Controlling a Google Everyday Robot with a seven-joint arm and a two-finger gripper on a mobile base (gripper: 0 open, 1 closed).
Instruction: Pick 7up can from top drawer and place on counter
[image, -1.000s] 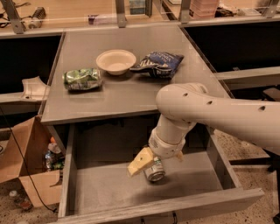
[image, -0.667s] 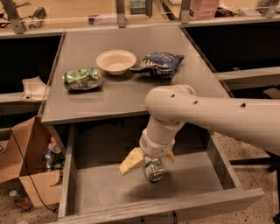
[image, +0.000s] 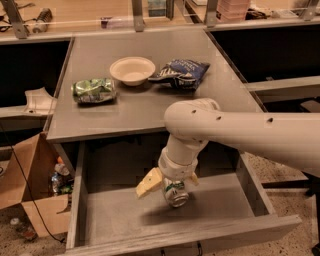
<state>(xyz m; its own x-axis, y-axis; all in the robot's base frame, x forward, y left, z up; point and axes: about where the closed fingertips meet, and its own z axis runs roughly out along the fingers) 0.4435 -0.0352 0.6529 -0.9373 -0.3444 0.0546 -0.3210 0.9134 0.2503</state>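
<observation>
Here in the top drawer (image: 112, 217) the pincer (image: 169, 185) straddles the 7up can (image: 176, 195), jaws spread and gripping nothing; next it probably must close, then lift to the bench (image: 145, 115).

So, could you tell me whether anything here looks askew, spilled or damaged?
The 7up can is tilted in the top drawer, right at the gripper. On the counter, the green bag looks crumpled. Nothing seems spilled.

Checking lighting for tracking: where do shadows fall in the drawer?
Camera view: the tool, at the 7up can inside the top drawer, throws a dark patch on the floor just in front; the back lies shaded under the counter.
</observation>
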